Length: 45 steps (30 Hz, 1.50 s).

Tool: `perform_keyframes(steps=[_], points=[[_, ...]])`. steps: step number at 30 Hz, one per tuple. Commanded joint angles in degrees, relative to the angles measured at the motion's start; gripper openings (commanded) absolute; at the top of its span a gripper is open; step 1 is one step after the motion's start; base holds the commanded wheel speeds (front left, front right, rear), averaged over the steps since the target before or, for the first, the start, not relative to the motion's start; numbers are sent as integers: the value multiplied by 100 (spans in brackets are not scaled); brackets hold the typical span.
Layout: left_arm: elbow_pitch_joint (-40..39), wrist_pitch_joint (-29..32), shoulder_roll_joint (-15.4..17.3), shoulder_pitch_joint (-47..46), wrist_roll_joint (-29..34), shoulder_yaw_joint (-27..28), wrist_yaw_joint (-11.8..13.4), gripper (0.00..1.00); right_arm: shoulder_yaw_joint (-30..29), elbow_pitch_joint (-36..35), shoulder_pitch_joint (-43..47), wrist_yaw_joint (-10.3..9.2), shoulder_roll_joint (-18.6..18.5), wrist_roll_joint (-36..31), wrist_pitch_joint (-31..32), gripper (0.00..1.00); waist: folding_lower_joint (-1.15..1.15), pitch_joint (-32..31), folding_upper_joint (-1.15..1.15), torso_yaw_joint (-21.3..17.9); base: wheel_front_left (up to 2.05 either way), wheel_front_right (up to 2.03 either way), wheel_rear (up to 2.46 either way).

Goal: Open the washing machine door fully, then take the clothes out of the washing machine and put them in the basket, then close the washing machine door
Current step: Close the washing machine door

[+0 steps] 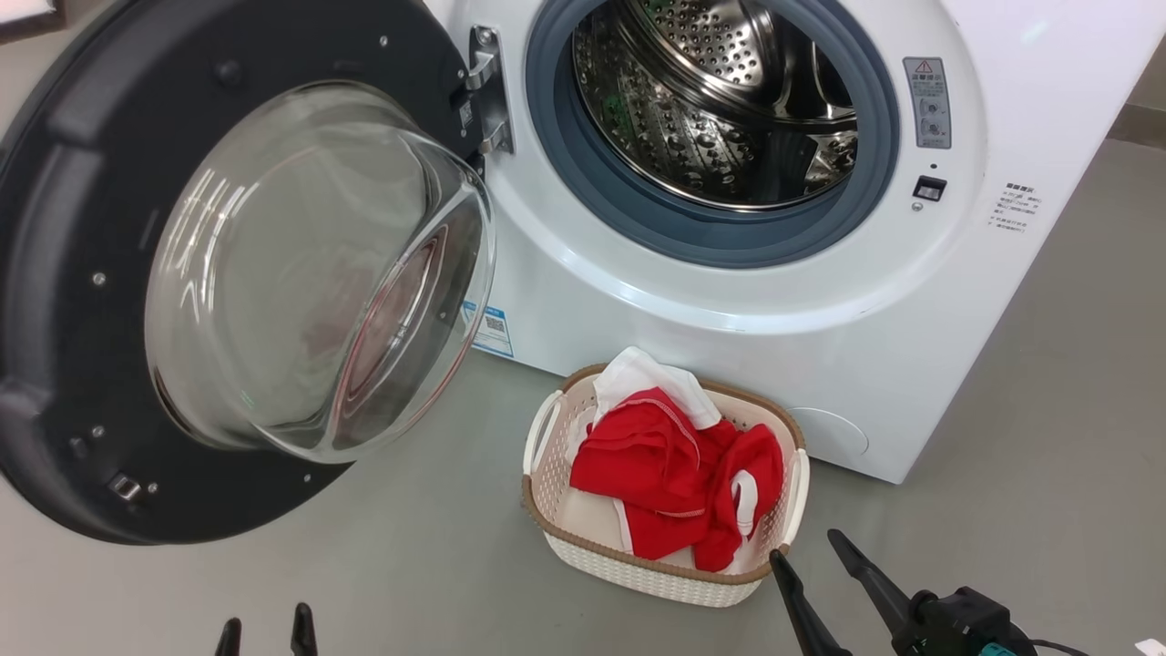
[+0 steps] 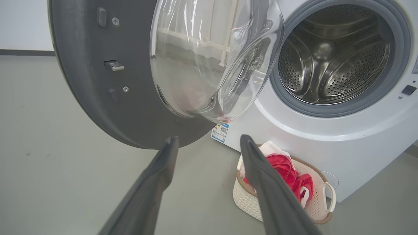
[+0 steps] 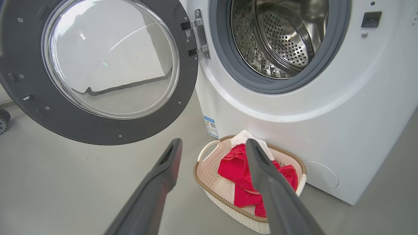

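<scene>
Head view: door [image 1: 310,273] stands wide open, hanging from the hinge [image 1: 487,91] on the left side of the washer [image 1: 692,319] front, inner face and bulging glass toward the camera, well clear of the opening. Gasket [image 1: 710,241] ring fully exposed; drum [image 1: 720,100] behind it shows bare perforated steel. Basket [image 1: 638,563] on the floor [image 1: 410,565] just in front of the washer, below the opening and a bit right of the blue sticker [image 1: 493,330]; can't tell if its far rim touches the washer panel. Clothes [image 1: 674,465] lie inside the basket: red heap with a white piece piled at the rim nearest the washer, poking above that rim

Right tool [image 1: 806,545]: low, on the basket side away from the washer, tips just beside the basket's right near corner, not touching it as far as I can see. Right wrist view: fingers spread wide, nothing held, aimed at the basket and washer front

Left tool [image 1: 265,627]: tips at the bottom edge, well out from the washer, beneath the open door. Left wrist view: fingers wide apart, empty, pointing at the door's lower rim and the sticker on the washer; door latch [image 2: 113,65] sits on the rim edge farthest from the washer
</scene>
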Motion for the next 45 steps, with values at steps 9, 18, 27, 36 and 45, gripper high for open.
perform_keyframes(steps=[9, 18, 27, 36, 45], points=[[-1425, -31, 26, -880, 314, 1125, -510, 0, -72, -193, -141, 42, 22, -11, -37, 100, 0, 21, 0, 18, 0, 0, 0], [-1887, -31, 836, -2557, 486, 2123, -949, 0, -211, -251, -140, 42, 103, -55, -37, 100, 0, 135, 0, 76, 0, 0, 0], [123, -30, 2112, -4403, -1022, 2560, -993, 0, -398, -388, -249, 42, 164, -146, -37, 100, 0, 385, 0, 47, 0, 0, 0], [3089, 1531, 2944, -5489, -2795, 2356, -994, 0, -487, -425, -330, 42, 194, -188, -37, 100, 0, 564, 0, -14, 0, 0, 0], [3687, 3033, 3446, -5267, -3777, 1217, -995, 0, -485, -434, -356, 42, 207, -216, -37, 100, 0, 614, 0, -112, 0, 0, 0]])
